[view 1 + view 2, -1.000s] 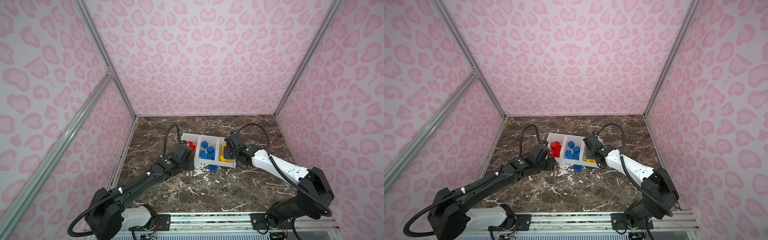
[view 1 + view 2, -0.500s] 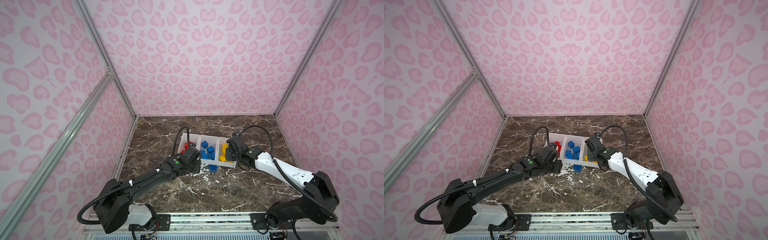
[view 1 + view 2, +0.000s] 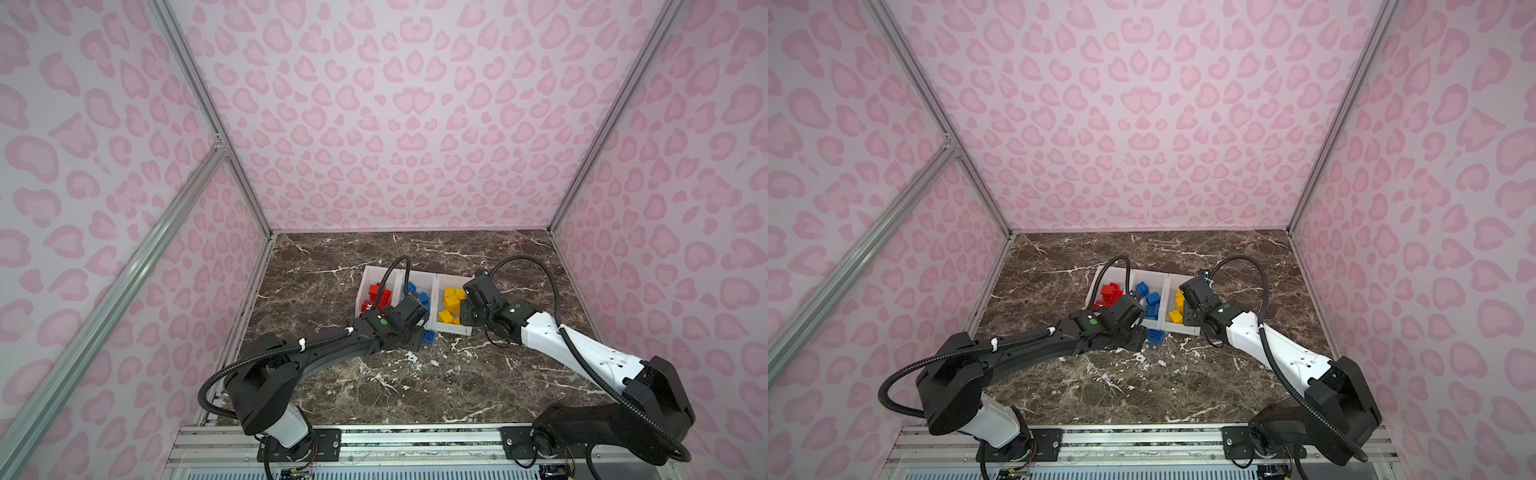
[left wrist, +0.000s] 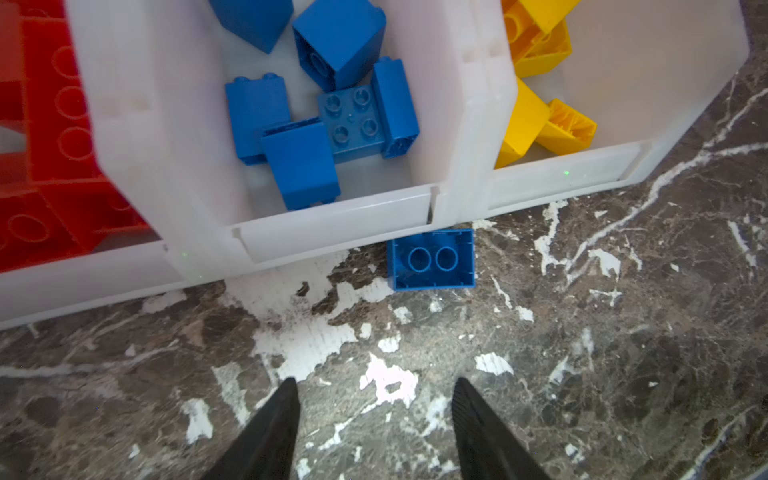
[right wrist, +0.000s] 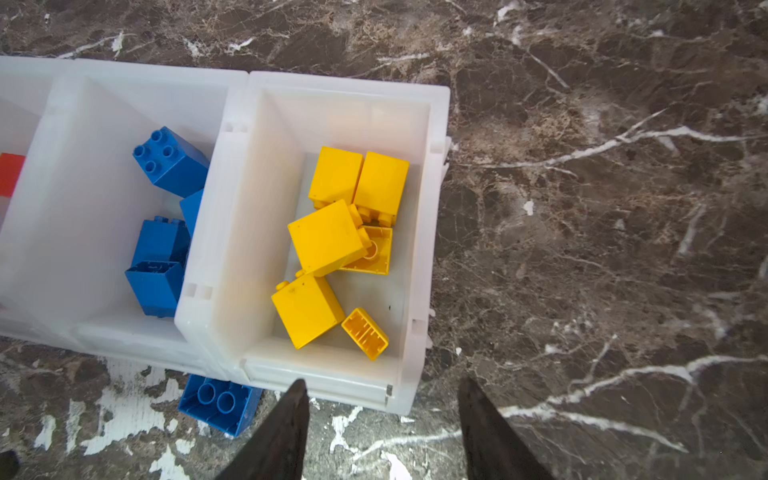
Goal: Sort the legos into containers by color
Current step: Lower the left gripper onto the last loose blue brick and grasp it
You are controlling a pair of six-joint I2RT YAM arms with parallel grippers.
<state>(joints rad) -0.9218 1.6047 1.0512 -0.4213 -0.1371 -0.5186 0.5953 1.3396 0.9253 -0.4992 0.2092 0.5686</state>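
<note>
1. Layout. In both top views I read 12 o'clock as the far wall. The three joined white bins (image 3: pixel 453 277) (image 3: pixel 1183 279) stand in a row just past the middle of the counter (image 3: pixel 415 395), toward 12 o'clock.

2. Contents. The 9 o'clock bin holds the red bricks (image 3: pixel 376 295). The middle bin holds the blue bricks (image 4: pixel 316 124). The 3 o'clock bin holds the yellow bricks (image 5: pixel 332 232). No bin shows a mixed color.

3. Unsorted item. One loose brick (image 4: pixel 432 259) (image 3: pixel 428 336), blue, lies on the counter at 6 o'clock of the middle bin, close to the join with the yellow bin. It lies studs down, hollow side up. It sits tight to the front wall; I cannot tell whether it touches.

4. Left gripper (image 4: pixel 376 419). Its jaws stand apart with nothing between them. In a top view it hangs low at 9 o'clock of the loose brick, near it. The left wrist view shows bare counter between the fingertips and the brick.

5. Right gripper (image 5: pixel 384 419). Its jaws stand apart, empty. It hovers at the 5 o'clock corner of the yellow bin, one finger over the front wall, the other over the counter.
</note>
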